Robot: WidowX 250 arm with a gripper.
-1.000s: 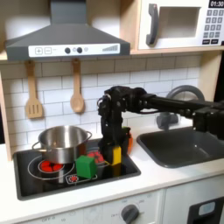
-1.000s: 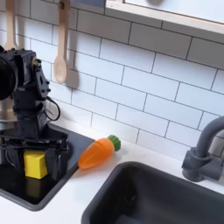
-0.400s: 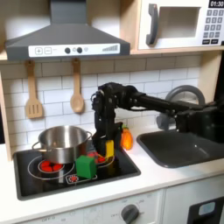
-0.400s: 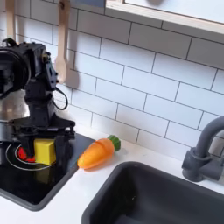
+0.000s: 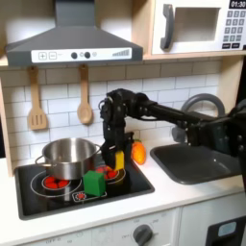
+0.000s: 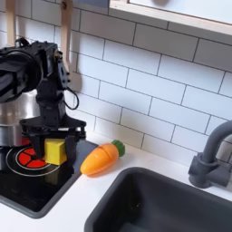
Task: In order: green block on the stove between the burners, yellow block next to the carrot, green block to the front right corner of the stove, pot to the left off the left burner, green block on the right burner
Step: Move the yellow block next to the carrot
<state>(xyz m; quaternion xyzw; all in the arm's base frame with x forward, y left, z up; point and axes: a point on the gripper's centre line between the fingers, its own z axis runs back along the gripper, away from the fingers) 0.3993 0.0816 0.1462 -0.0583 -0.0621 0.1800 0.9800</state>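
One step apparently done, green block (image 5: 93, 182) resting on stove (image 5: 43, 199) between burners; second under way, hand (image 6: 56, 145) clamped on yellow block (image 6: 56, 150), still down on stove near carrot (image 6: 101, 158); corner move, pot (image 5: 66, 156) slide, right-burner placement all left.

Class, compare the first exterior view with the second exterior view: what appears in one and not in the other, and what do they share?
First exterior view: the green block on the stove, the range hood and the microwave.

Second exterior view: the carrot's green tip.

Both exterior views: the gripper, shut on the yellow block, plus the carrot, pot, sink and faucet.
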